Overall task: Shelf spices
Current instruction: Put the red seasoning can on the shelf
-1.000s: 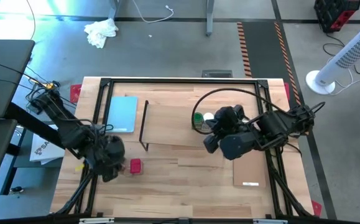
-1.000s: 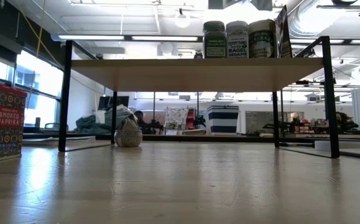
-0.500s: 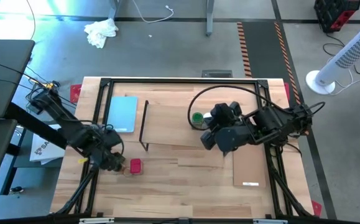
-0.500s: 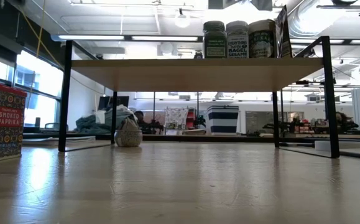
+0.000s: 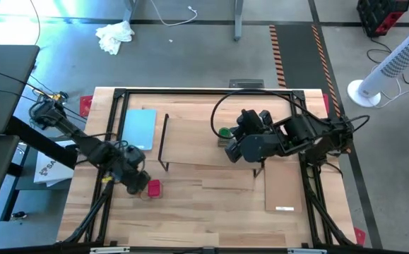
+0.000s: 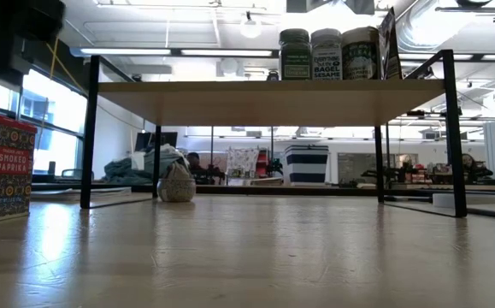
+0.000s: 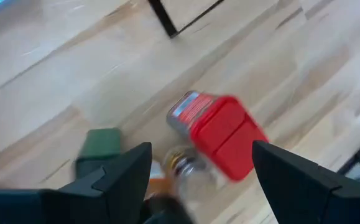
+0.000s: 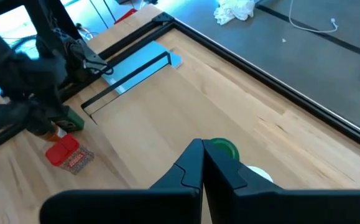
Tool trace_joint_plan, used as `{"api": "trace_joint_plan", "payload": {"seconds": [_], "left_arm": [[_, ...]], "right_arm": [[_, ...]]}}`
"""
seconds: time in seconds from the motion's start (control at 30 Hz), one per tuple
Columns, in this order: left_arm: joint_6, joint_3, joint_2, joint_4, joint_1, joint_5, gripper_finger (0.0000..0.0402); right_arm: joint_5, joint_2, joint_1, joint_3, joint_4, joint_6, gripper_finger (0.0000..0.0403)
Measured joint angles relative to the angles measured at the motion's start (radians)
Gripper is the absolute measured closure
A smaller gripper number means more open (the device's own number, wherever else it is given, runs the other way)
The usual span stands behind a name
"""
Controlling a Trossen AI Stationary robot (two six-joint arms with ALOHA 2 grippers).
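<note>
A red-topped paprika tin (image 5: 153, 188) (image 7: 224, 135) (image 6: 2, 167) stands on the table near its left side. My left gripper (image 5: 139, 184) (image 7: 198, 171) hangs open just above it, one finger on each side, touching nothing. A small clear jar (image 7: 189, 167) lies against the tin. The shelf (image 5: 204, 144) spans the middle of the table. Three jars (image 6: 325, 53) stand in a row on its plank; the green-topped one (image 5: 224, 132) (image 8: 222, 148) shows from above. My right gripper (image 5: 231, 144) (image 8: 203, 163) hovers shut over the plank beside them.
A light-blue pad (image 5: 139, 128) lies at the far left of the table. A thin loose board (image 5: 283, 187) lies at the right, partly under my right arm. The shelf's black wire end frame (image 5: 164, 141) stands close behind my left gripper. Bare wood stretches along the near edge.
My left gripper has come down and toward the red tin, rolling its wrist, and stays open. My right gripper has drifted toward the table's left over the shelf, covering the white-topped jar from above. The tin and the jars have kept still.
</note>
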Motion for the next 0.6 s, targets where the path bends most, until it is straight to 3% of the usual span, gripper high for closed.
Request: {"api": "trace_joint_plan", "payload": {"seconds": [0.23, 0.43, 0.6], "left_arm": [[-0.064, 0.000, 0.123, 0.176, 0.050, 0.031, 0.0128], [-0.213, 0.000, 0.183, 0.112, 0.041, 0.021, 0.0128], [-0.304, 0.000, 0.218, 0.159, 0.042, 0.003, 0.0128]], "right_arm": [[-0.031, 0.000, -0.015, 0.000, 0.000, -0.012, 0.0402], [-0.038, 0.000, -0.015, 0.000, 0.000, -0.038, 0.0402], [-0.043, 0.000, -0.015, 0.000, 0.000, -0.070, 0.0402]]}}
